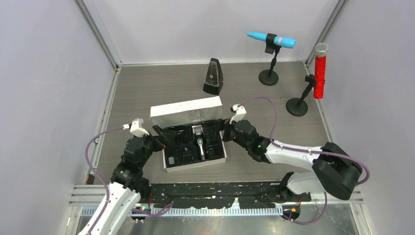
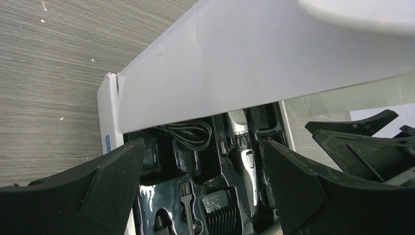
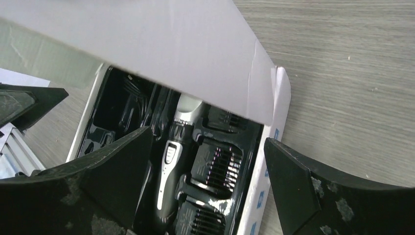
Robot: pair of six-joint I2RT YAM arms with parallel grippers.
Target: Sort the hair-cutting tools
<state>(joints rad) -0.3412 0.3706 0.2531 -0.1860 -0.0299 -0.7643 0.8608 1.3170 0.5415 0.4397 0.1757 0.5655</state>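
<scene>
A white box (image 1: 195,165) with a glossy black tray lies at the table's middle, its white lid (image 1: 186,110) raised at the back. The black-and-silver clipper (image 1: 199,142) lies in the tray. In the left wrist view I see the clipper (image 2: 244,156), a coiled black cable (image 2: 188,133), a small brush (image 2: 186,196) and a comb guard (image 2: 220,210) under the lid (image 2: 254,63). The right wrist view shows the clipper (image 3: 171,161) beside two comb guards (image 3: 215,164). My left gripper (image 1: 160,137) (image 2: 203,161) hangs open at the box's left side. My right gripper (image 1: 222,131) (image 3: 208,139) is open at its right side.
A black pyramid metronome (image 1: 213,77) stands behind the box. A blue microphone (image 1: 271,40) and a red microphone (image 1: 320,71) on round black bases stand at the back right. Grey walls close in the table on three sides.
</scene>
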